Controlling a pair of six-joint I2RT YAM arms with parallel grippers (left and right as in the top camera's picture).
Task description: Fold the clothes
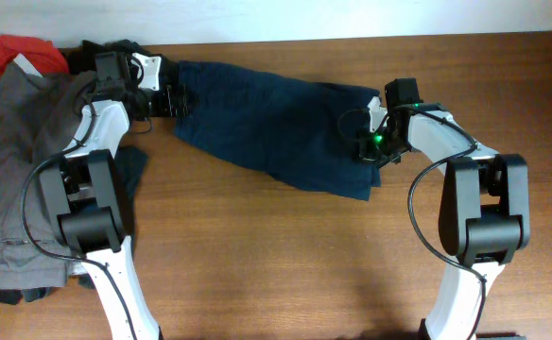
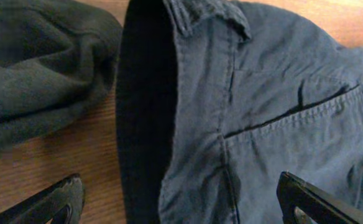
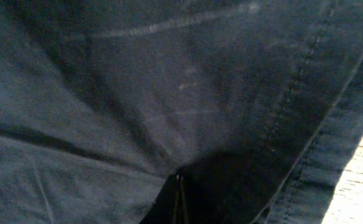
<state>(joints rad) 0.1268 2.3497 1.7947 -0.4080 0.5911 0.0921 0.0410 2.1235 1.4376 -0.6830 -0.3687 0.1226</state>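
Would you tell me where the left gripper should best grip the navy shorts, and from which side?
Grip the waistband of the navy shorts, probably coming in from their left end. That thick seamed edge lies between the fingers of the open left gripper, while the right gripper is shut on the opposite end.

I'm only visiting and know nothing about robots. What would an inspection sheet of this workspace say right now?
Surface: wooden table, no marks seen.
Job's things: navy shorts spread across the far side; grey trousers, black garment and red piece heaped at the left end.
Clutter: nothing seen.
Grippers: left gripper open over one open end of the shorts; right gripper shut on cloth at the opposite end.
Cables: black cables loop along both arms.
Surroundings: white wall behind the table.
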